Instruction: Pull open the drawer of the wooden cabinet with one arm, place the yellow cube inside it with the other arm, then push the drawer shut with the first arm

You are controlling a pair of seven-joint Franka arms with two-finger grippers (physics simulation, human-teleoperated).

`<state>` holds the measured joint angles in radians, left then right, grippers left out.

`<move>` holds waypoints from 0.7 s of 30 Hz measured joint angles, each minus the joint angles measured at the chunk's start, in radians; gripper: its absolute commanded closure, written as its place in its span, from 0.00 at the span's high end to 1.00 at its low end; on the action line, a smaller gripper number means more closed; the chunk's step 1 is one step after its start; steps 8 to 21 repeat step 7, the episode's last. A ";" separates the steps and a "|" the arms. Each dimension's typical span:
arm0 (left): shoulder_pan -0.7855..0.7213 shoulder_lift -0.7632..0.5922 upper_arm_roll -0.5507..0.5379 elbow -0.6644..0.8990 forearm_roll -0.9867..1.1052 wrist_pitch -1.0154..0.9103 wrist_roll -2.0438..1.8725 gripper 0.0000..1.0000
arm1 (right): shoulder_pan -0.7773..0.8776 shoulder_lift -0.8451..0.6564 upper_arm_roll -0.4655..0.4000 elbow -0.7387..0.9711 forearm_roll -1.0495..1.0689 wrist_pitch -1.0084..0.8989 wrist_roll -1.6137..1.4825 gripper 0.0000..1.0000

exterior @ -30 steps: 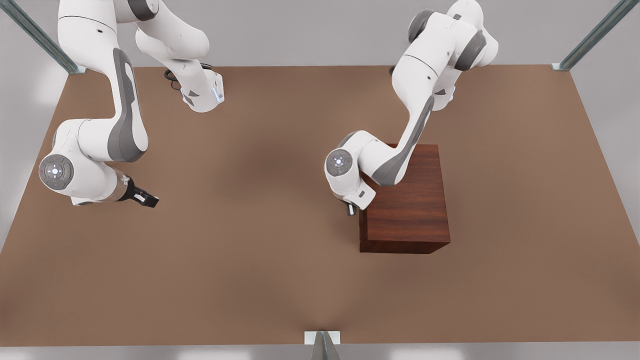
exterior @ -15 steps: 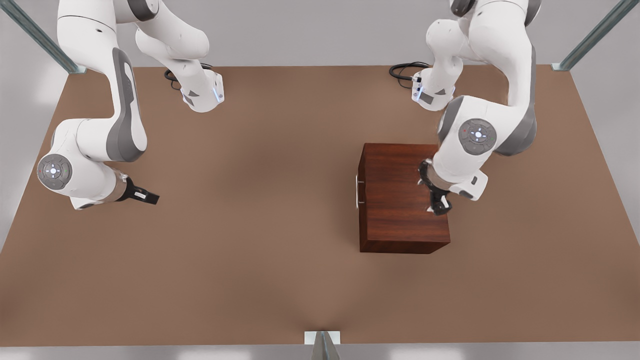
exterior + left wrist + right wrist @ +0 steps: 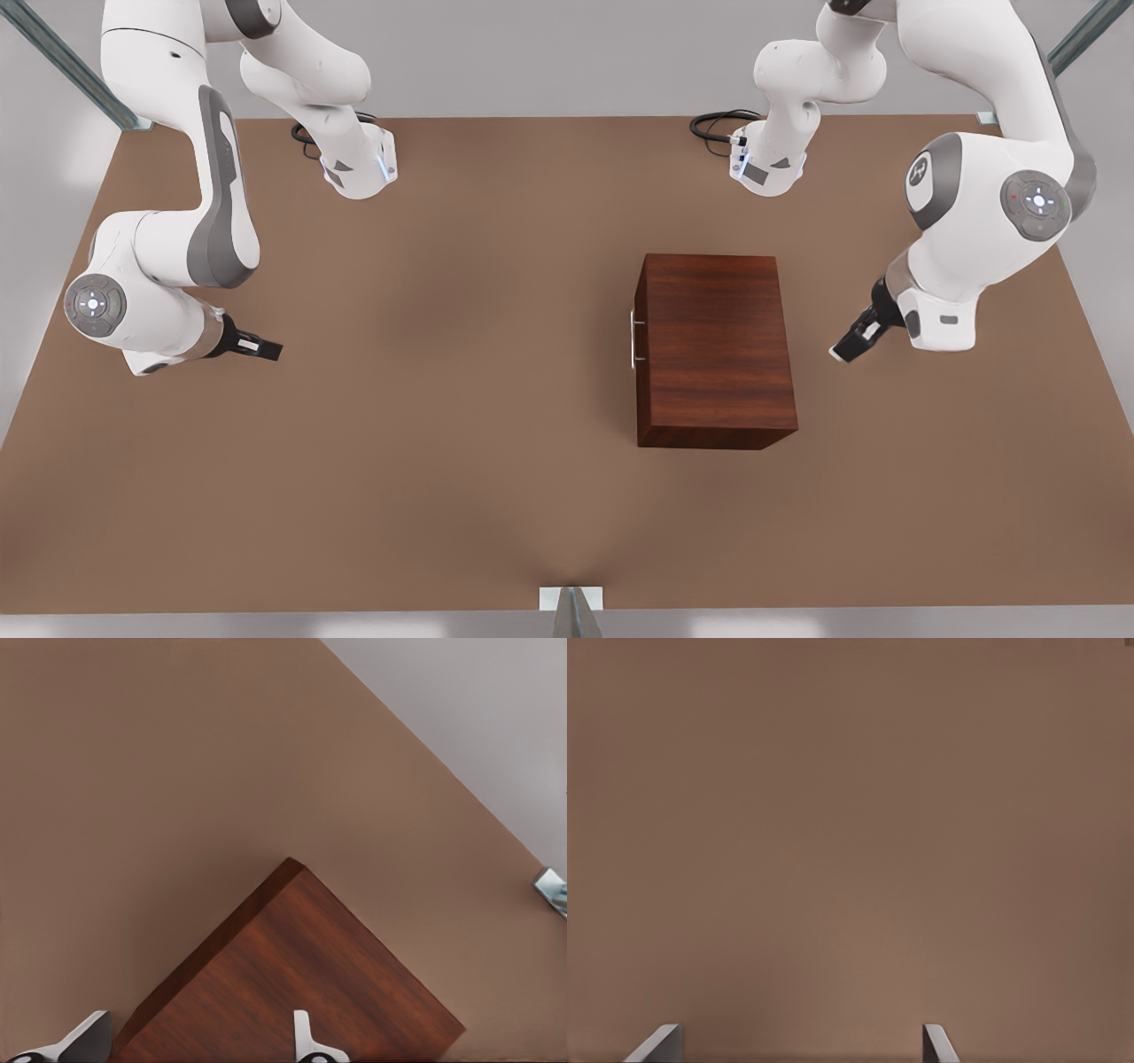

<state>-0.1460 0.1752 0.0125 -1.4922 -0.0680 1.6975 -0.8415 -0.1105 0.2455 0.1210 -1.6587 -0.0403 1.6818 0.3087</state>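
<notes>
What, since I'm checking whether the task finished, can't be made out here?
Cabinet inside, front view: its top covers it, so the cube being in there can't be confirmed.
Drawer front, front view: seen edge-on from above, just the handle sticks out.
Left hand fingers, left wrist view: cut off by the edge.

Two white jointed arms, grey joint covers, black pincers, black base cables

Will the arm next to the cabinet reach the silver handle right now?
Probably not straight away: the left gripper is on the wooden cabinet's far side from the handle, so it must go over or around.
</notes>
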 measured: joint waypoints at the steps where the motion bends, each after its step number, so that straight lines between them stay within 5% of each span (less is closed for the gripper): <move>1: 0.000 0.000 0.000 0.000 0.001 -0.003 0.050 1.00 | 0.000 0.000 0.000 0.000 0.000 0.000 -0.003 1.00; 21: -0.001 -0.002 -0.001 0.001 0.001 -0.016 0.301 1.00 | 0.000 0.000 0.000 0.000 0.000 0.000 -0.016 1.00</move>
